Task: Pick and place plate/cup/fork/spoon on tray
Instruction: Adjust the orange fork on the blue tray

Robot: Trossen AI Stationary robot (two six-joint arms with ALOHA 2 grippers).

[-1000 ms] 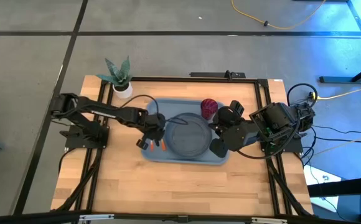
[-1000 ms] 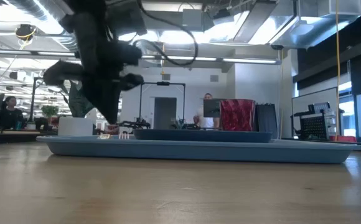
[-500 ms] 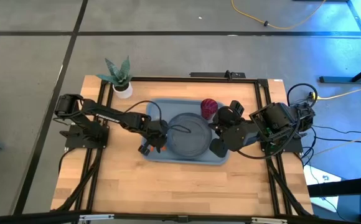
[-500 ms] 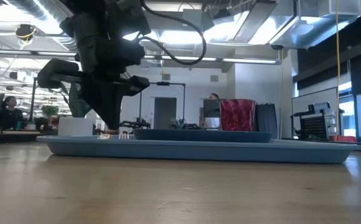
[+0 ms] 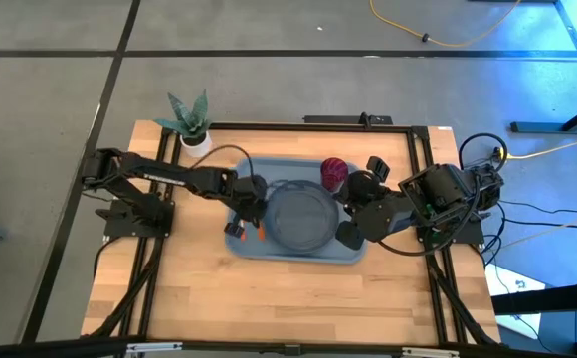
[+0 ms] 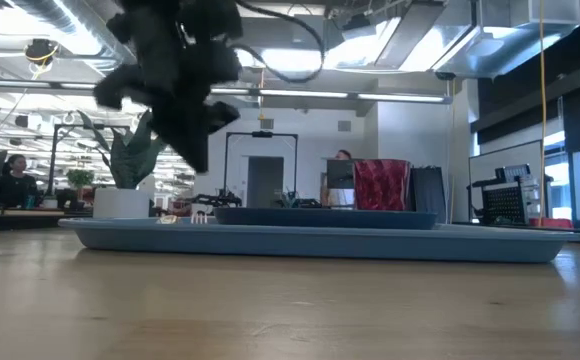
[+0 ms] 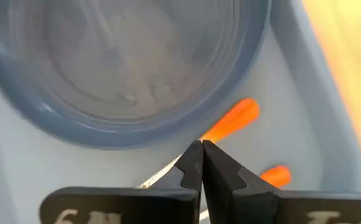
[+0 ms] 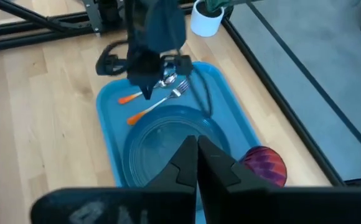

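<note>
The left gripper (image 5: 252, 191) hangs over the tray (image 5: 348, 255), near its left end, with its fingers pressed together and nothing between them. The right gripper (image 5: 353, 185) waits at the tray's right side, well above the cup (image 5: 333, 172), its fingers also closed on nothing.

All 4 items look to be on the tray already. The plate (image 5: 300, 216) sits in the middle, the cup stands in the far right corner, and the fork (image 8: 157, 103) and spoon (image 8: 149, 89) lie side by side between the plate and the left rim, orange handles pointing toward the tray's front edge.

There is probably little risk now in the left arm's exit. Its fingertips are already well clear of the cutlery and rising, so a sideways sweep would pass above the handles. The right gripper is far enough above the cup that a careless swing would not tip it.

The tray rests on a pale wooden table (image 5: 288, 298) framed in black rails, with a potted plant (image 5: 191, 124) at the far left corner. Beyond is an open office with ceiling lights and seated people.
</note>
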